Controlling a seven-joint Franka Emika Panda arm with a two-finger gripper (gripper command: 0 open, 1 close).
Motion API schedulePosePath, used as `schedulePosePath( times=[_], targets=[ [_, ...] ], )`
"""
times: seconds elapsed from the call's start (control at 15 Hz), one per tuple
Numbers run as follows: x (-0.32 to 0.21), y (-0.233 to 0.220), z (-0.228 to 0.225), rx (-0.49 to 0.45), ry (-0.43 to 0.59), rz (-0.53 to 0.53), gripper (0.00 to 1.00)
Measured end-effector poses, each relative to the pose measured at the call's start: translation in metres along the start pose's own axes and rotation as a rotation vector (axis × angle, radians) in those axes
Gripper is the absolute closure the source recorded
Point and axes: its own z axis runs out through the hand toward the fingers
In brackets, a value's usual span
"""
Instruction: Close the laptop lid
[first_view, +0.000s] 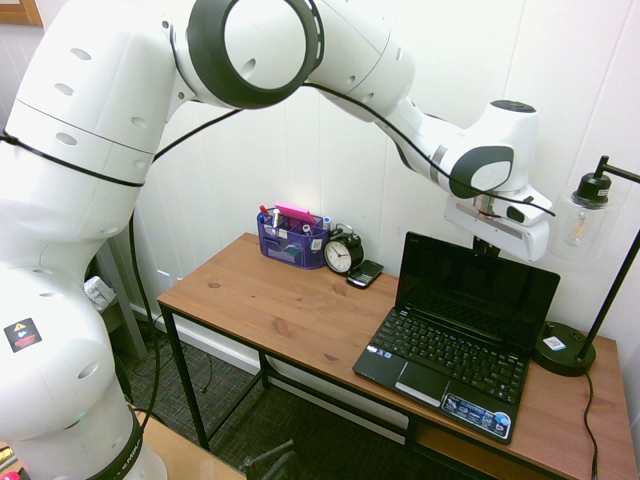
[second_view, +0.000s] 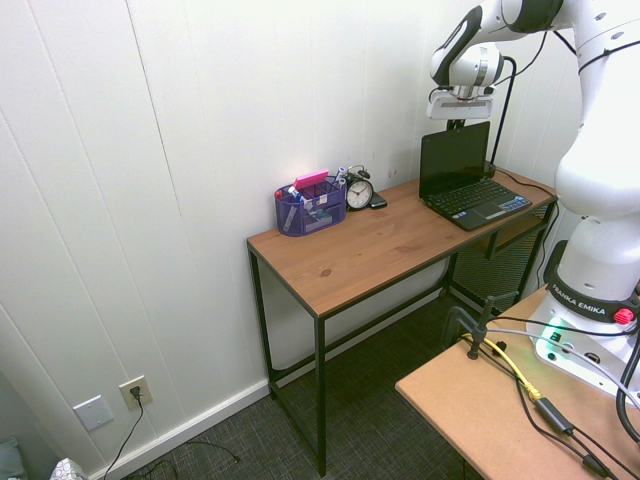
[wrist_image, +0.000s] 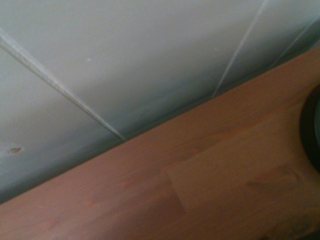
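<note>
A small black netbook stands open at the right end of the wooden desk (first_view: 280, 310). Its laptop lid (first_view: 476, 290) (second_view: 454, 158) is upright with the dark screen facing the room, above the keyboard base (first_view: 448, 368). My gripper (first_view: 487, 246) (second_view: 457, 124) hangs directly over the lid's top edge, near its middle and close to the wall. The dark fingers look shut, at or just behind that edge; whether they touch it I cannot tell. In the wrist view the white wall, the desk top (wrist_image: 210, 190) and a dark round edge at the right show.
A black lamp (first_view: 590, 190) has its round base (first_view: 564, 350) right of the laptop. Left of the laptop sit a black phone (first_view: 365, 274), an alarm clock (first_view: 342, 253) and a purple organizer (first_view: 292, 240). The white panelled wall runs along the desk's back.
</note>
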Motion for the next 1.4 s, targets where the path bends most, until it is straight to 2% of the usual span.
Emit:
schedulePosePath(
  times=[0.47, 0.87, 1.4],
  targets=[
    [-0.003, 0.084, 0.005, -0.048, -0.035, 0.071, 1.0],
    [-0.029, 0.122, 0.036, -0.104, -0.099, 0.094, 1.0],
    [-0.052, 0.16, 0.071, -0.125, -0.157, 0.135, 1.0]
  ],
)
